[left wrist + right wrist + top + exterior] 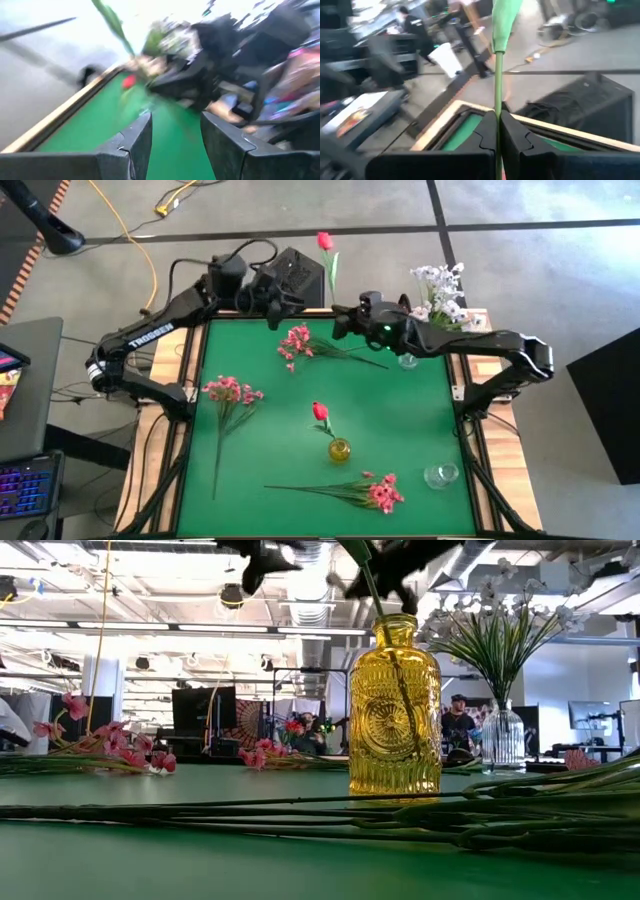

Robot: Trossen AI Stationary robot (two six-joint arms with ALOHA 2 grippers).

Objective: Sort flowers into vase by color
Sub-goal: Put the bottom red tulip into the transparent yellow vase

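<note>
I see the right gripper clenched on a green stem, fingers pressed to it on both sides. In the high view this gripper sits at the table's 12 o'clock edge, and the red tulip it holds stands beyond the far rim.

The left gripper is just beside it, toward 11 o'clock, with its jaws parted and nothing between them; the left wrist view shows its fingers spread over the green table.

A second tulip stands in the yellow vase near centre, slightly toward 6 o'clock. White flowers stand in a clear vase at 1 o'clock. Another clear vase stands at 4 o'clock.

Three pink sprays lie flat on the table: one at 11 o'clock, one at 9 o'clock, one at 5 o'clock, all well apart.
</note>
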